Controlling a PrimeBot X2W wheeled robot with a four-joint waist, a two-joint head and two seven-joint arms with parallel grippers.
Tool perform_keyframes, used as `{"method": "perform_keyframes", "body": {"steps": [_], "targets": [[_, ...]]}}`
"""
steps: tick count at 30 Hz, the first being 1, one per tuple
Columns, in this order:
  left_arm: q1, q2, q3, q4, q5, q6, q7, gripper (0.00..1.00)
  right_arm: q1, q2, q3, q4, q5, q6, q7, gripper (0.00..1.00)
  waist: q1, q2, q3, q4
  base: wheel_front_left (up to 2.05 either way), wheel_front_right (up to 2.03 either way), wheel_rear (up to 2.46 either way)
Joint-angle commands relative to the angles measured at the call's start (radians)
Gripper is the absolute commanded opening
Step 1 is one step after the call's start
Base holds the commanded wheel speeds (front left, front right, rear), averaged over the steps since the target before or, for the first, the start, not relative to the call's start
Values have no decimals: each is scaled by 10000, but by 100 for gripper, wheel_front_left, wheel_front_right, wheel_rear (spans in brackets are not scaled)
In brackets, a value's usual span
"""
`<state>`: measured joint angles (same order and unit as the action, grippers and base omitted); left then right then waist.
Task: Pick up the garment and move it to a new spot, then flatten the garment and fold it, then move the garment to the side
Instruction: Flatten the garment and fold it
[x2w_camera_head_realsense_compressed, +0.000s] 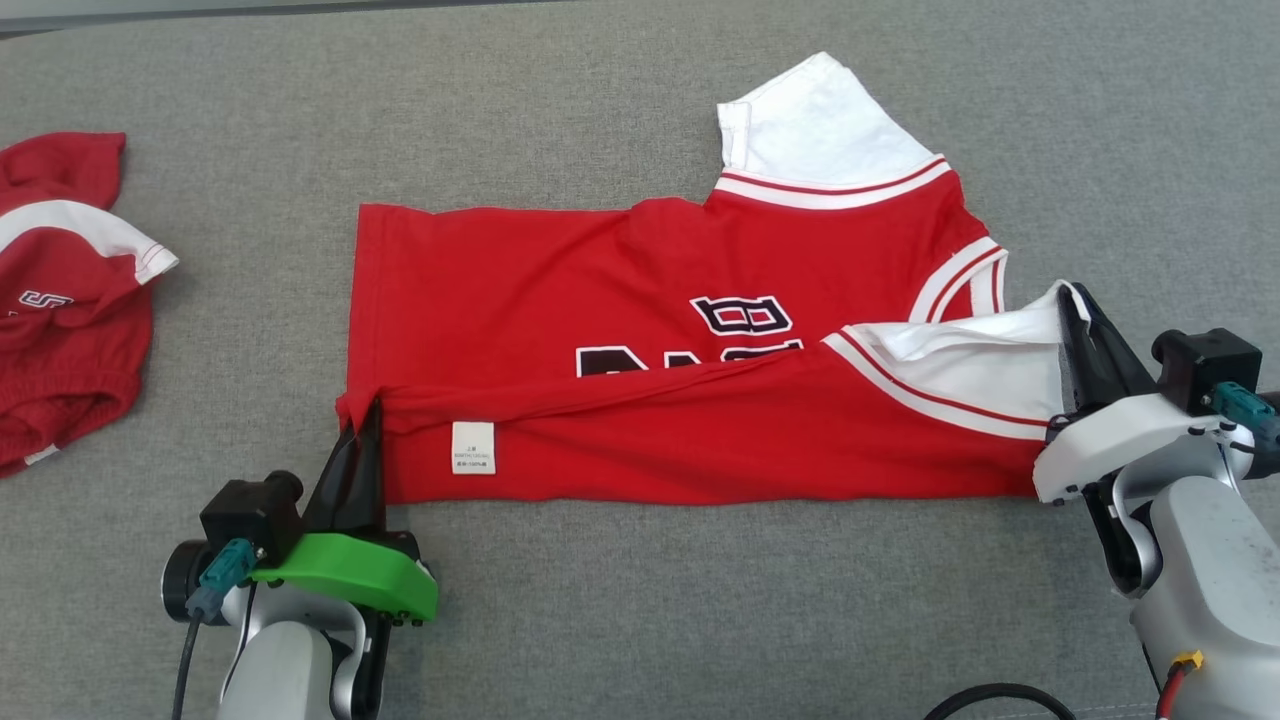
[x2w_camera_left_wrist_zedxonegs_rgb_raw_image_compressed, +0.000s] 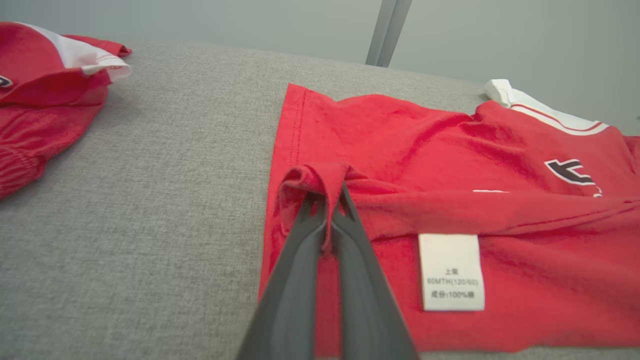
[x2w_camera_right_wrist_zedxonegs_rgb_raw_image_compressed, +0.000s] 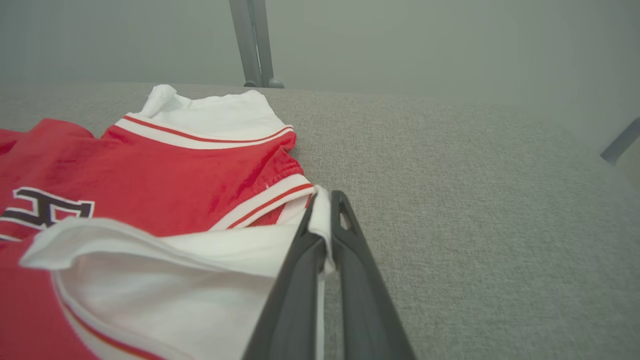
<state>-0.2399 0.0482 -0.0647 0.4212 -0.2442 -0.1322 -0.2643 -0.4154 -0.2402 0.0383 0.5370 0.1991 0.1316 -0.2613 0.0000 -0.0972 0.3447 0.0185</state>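
The garment (x2w_camera_head_realsense_compressed: 620, 300) is a red shirt with white sleeves and dark lettering, lying sideways on the grey table, its near edge folded over so a white care label (x2w_camera_head_realsense_compressed: 473, 447) faces up. My left gripper (x2w_camera_head_realsense_compressed: 366, 415) is shut on the red hem corner (x2w_camera_left_wrist_zedxonegs_rgb_raw_image_compressed: 320, 182) at the garment's left end. My right gripper (x2w_camera_head_realsense_compressed: 1072, 300) is shut on the white sleeve edge (x2w_camera_right_wrist_zedxonegs_rgb_raw_image_compressed: 320, 215) at the right end. In the left wrist view the pinched hem bunches over the fingertips. The far white sleeve (x2w_camera_head_realsense_compressed: 820, 125) lies flat at the back.
A second red and white piece of clothing (x2w_camera_head_realsense_compressed: 60, 290) lies crumpled at the table's left edge. Grey fabric tabletop (x2w_camera_head_realsense_compressed: 640, 600) stretches in front of the shirt and to its right. A metal post (x2w_camera_right_wrist_zedxonegs_rgb_raw_image_compressed: 255, 45) stands beyond the far edge.
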Motion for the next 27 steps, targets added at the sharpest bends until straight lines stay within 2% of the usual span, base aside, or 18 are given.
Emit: {"method": "perform_keyframes", "body": {"steps": [1,2,3,4,5,13,21,27], "targets": [[-122,46,19,-26,-21,25,5,0,-48,-50,-51,39,-57,-19,-18,0,0,-2,51,53,0,0,0],[-142,45,27,-47,-27,25,5,2,-67,-18,-86,92,-106,-19,-18,0,0,-2,66,66,0,0,0],[-155,47,41,-70,-18,25,5,36,-93,-5,-198,185,-154,-19,-18,25,0,-2,77,74,0,0,0],[-153,43,62,-105,-34,25,5,84,-129,49,-273,253,-159,-19,-18,100,0,-2,81,80,0,0,0],[-118,46,86,-115,-74,25,5,100,-175,100,-321,246,-200,-19,-18,100,0,-2,75,83,0,0,0],[553,44,293,-731,-26,380,5,100,548,447,-1059,-305,-350,-19,-18,100,0,-2,-185,57,0,0,0],[1395,42,166,-1123,-4,548,5,100,2043,596,-704,-694,197,-19,-18,100,0,-2,-281,-15,0,0,0],[1475,43,85,-1085,29,581,5,100,2392,729,-673,-409,460,-19,-18,100,0,-2,-298,-37,0,0,0]]}}
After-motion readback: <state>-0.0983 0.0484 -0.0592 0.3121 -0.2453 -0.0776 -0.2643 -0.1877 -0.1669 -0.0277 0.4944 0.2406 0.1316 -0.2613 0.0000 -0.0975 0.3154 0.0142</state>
